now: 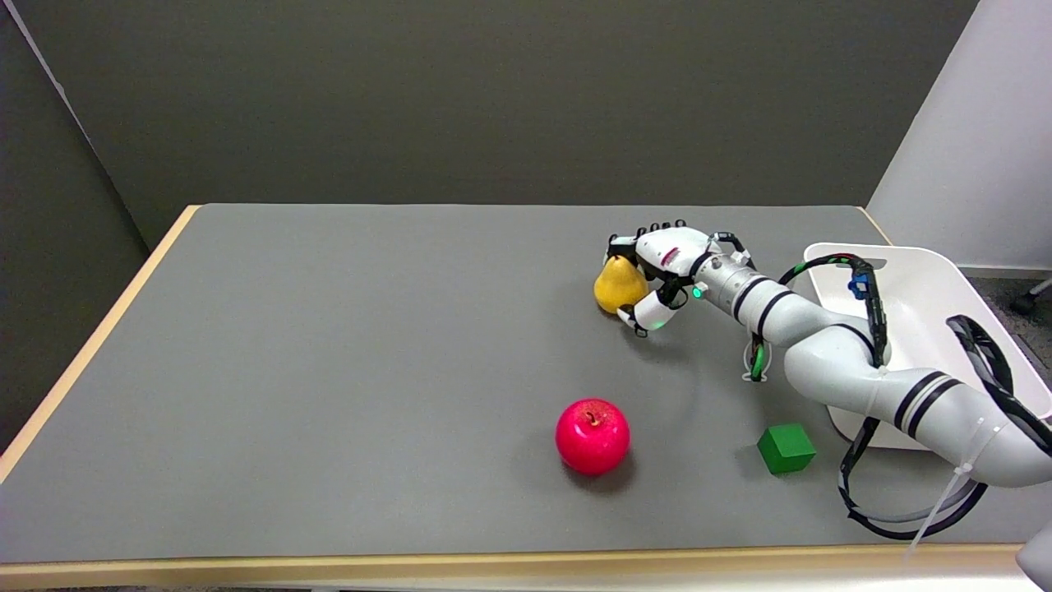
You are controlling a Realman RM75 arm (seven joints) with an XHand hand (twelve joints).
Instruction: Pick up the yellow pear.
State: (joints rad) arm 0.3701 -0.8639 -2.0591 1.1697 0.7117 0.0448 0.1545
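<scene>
Nearest me on the grey tabletop I see a glossy red apple, and to its right, well apart, a small green cube. A white plastic tray sits at the table's right edge, partly under my white right arm. Further back, my black-and-white right hand is wrapped around the yellow pear: its fingers curl over the pear's top and far side, the thumb presses in at the near lower side. The pear sits right of centre, beyond the apple. I cannot tell whether it has left the table.
</scene>
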